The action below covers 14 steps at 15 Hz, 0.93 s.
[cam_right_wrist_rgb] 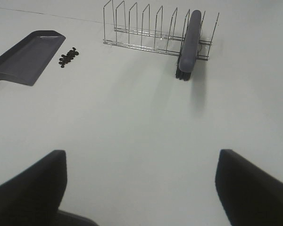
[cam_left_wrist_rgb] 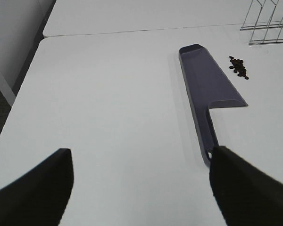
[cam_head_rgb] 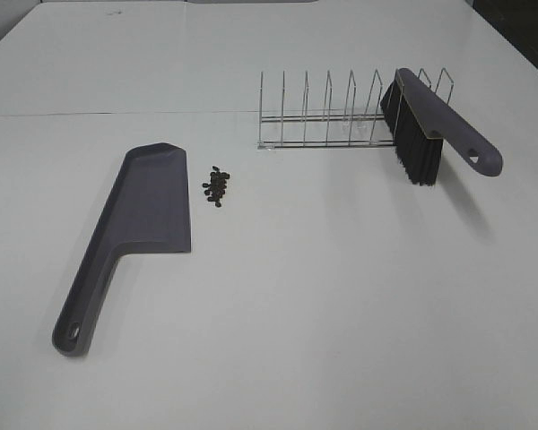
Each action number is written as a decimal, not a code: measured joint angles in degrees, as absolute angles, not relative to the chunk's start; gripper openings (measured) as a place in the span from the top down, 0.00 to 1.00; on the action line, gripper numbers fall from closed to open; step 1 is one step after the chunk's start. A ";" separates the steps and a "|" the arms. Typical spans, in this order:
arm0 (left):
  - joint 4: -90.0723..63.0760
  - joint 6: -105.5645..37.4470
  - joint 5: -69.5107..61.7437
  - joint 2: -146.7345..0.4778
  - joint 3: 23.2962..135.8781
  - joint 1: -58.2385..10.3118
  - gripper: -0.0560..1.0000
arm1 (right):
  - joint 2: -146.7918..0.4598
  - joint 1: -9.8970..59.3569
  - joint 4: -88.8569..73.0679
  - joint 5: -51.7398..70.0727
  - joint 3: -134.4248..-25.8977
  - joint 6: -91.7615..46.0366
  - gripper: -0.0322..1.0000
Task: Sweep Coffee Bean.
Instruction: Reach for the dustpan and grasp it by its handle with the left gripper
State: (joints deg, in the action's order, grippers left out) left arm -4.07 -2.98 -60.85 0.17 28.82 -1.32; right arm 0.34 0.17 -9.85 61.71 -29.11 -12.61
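A loose cluster of coffee beans [cam_head_rgb: 218, 186] [cam_left_wrist_rgb: 239, 67] [cam_right_wrist_rgb: 68, 57] lies on the white table, just right of the grey dustpan [cam_head_rgb: 134, 228] [cam_left_wrist_rgb: 207, 94] [cam_right_wrist_rgb: 23, 56]. The dustpan lies flat, handle toward the front left. A grey brush [cam_head_rgb: 435, 121] [cam_right_wrist_rgb: 189, 42] with black bristles leans in the right end of a wire rack [cam_head_rgb: 341, 116] [cam_right_wrist_rgb: 151, 33]. Neither arm shows in the exterior high view. My left gripper [cam_left_wrist_rgb: 141, 188] stands open, short of the dustpan's handle end. My right gripper [cam_right_wrist_rgb: 141, 188] is open too, well short of the brush, nothing between its fingers.
The wire rack has several upright dividers and stands behind the beans, toward the back right. A seam [cam_head_rgb: 117, 114] between two tabletops runs across the back. The table's left edge [cam_left_wrist_rgb: 23, 89] shows in the left wrist view.
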 joint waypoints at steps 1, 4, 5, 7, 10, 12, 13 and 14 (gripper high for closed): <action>-4.07 -2.98 -60.85 0.17 28.82 -1.32 0.26 | 0.34 0.17 -9.85 61.71 -29.11 -12.61 0.26; -4.07 -2.98 -60.85 0.17 28.82 -1.32 0.26 | 0.34 0.17 -9.85 61.71 -29.11 -12.61 0.26; -4.07 -2.98 -60.85 0.17 28.82 -1.32 0.26 | 0.34 0.17 -9.85 61.71 -29.11 -12.61 0.26; -4.07 -2.98 -60.85 0.17 28.82 -1.32 0.26 | 0.34 0.17 -9.85 61.71 -29.11 -12.61 0.26; -4.07 -2.98 -60.85 0.17 28.82 -1.32 0.26 | 0.34 0.17 -9.85 61.71 -29.11 -12.61 0.26; -4.07 -2.98 -60.85 0.17 28.82 -1.32 0.26 | 0.34 0.17 -9.85 61.71 -29.11 -12.61 0.26; -4.07 -2.98 -60.85 0.17 28.82 -1.32 0.26 | 0.34 0.17 -9.85 61.71 -29.11 -12.61 0.26; -4.07 -2.98 -60.85 0.17 28.82 -1.32 0.26 | 0.34 0.17 -9.85 61.71 -29.11 -12.61 0.26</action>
